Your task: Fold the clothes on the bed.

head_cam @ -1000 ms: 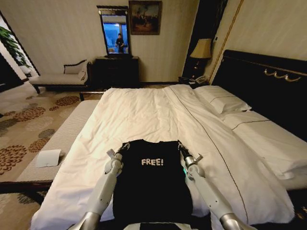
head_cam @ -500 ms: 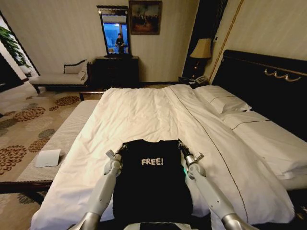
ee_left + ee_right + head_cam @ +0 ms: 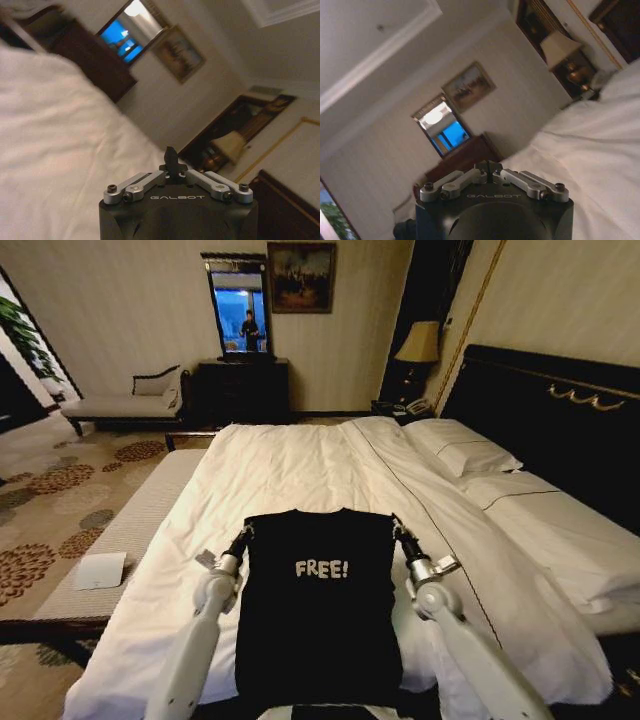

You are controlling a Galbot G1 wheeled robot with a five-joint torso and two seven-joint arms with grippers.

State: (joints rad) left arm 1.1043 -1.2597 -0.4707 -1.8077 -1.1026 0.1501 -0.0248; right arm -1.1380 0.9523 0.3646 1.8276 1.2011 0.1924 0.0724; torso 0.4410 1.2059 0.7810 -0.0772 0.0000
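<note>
The bed with its white duvet is stretching away beyond both grippers. The black "FREE!" T-shirt is hanging stretched between them above the duvet's near end, lettering facing the robot. The left gripper is pinching the shirt's upper left corner with fingers clamped together, and the right gripper is clamping the upper right corner likewise.
</note>
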